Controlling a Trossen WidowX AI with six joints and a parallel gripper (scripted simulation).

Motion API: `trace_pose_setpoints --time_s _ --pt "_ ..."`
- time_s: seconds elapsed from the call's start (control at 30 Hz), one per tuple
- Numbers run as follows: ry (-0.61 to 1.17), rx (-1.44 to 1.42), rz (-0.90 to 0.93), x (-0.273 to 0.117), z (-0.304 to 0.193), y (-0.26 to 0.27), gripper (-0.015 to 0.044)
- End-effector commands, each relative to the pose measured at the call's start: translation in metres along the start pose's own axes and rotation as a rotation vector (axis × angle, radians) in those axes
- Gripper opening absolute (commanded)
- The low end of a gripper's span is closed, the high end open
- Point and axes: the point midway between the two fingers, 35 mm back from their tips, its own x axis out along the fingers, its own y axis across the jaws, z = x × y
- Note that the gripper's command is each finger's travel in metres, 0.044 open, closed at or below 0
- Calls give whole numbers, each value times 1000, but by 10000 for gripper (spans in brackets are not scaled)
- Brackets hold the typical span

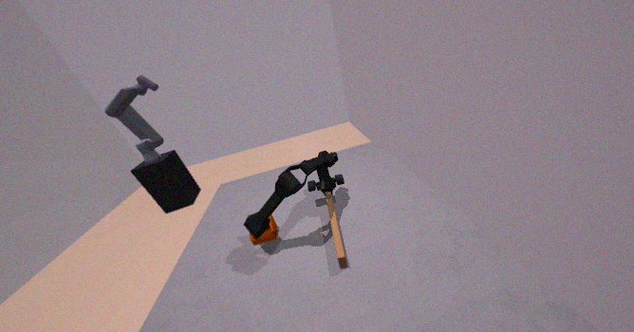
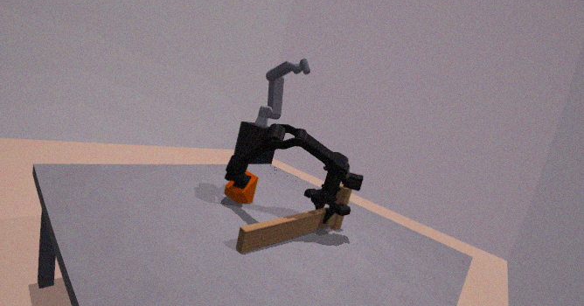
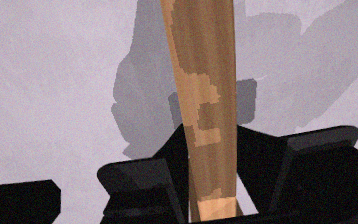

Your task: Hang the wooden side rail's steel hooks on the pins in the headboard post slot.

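The hand is gripping the rail near the post; the rail's long axis is running away from the post, its far end lying on the surface. Hook seating isn't showing.
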Motion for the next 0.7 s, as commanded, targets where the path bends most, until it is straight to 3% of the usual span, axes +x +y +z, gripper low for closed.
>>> trace_pose_setpoints --time_s 0.0,0.67 --pt "9 -1 4 -2 -4 -1 0" --pt "9 -1 5 2 -4 -1 0"
